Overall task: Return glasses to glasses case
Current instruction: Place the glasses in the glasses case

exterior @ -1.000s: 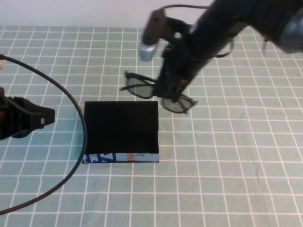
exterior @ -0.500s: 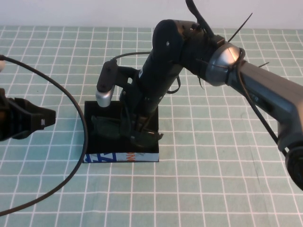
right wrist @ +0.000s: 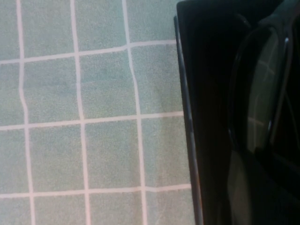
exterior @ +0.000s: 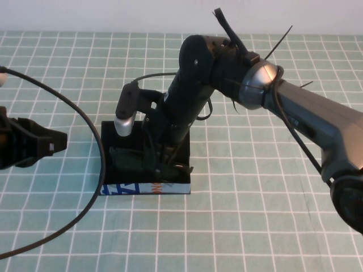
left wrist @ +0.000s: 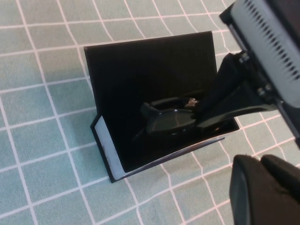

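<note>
The glasses case [exterior: 143, 187] lies open on the green checked cloth, lid upright behind it, printed strip facing the front. My right gripper [exterior: 163, 164] hovers above it, shut on the glasses [exterior: 131, 158], whose dark frame and greyish lenses hang just above the case. In the left wrist view the glasses [left wrist: 168, 123] hang over the case [left wrist: 106, 151] from the right gripper [left wrist: 220, 110]. The right wrist view has a lens of the glasses [right wrist: 260, 98] over the case, close to its wall [right wrist: 187, 117]. My left gripper [exterior: 57, 141] hovers shut, left of the case, holding nothing [left wrist: 260, 161].
A black cable [exterior: 85, 120] arcs over the cloth between my left gripper and the case. The right arm [exterior: 295, 119] slants across the right half of the table. A pale wall [exterior: 85, 14] runs along the far edge.
The right gripper carried the glasses from above the table behind the case forward and down to just above the case, sinking a little lower in the last half second. The left gripper has stayed still.
</note>
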Robot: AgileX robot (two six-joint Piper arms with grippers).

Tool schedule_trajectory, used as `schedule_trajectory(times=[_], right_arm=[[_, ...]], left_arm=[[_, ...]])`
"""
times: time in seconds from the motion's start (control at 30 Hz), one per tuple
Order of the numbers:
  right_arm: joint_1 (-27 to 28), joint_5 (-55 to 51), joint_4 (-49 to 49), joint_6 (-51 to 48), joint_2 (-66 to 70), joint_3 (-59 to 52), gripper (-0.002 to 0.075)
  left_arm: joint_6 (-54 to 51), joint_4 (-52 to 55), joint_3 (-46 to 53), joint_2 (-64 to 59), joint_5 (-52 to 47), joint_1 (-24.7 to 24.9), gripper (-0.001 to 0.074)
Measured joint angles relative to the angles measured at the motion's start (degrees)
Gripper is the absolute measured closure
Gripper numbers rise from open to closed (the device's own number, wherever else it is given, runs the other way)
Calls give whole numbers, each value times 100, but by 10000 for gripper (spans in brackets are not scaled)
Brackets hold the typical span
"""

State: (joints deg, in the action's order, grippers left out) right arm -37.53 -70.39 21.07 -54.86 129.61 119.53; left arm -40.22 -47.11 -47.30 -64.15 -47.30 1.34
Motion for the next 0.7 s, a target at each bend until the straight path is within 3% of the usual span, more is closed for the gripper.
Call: schedule_trajectory(times=[0.43,0.57,0.7], right_arm=[[0,147,45,0,11,0,582],[97,209,113,66,-141,27,615],[320,351,180,809,-291,327,704]], left_arm=[[-293,0,0,0,-137,0,733],[-729,0,0,0,-288,0,734],[-1070,-66,207,0,-192,23,734]])
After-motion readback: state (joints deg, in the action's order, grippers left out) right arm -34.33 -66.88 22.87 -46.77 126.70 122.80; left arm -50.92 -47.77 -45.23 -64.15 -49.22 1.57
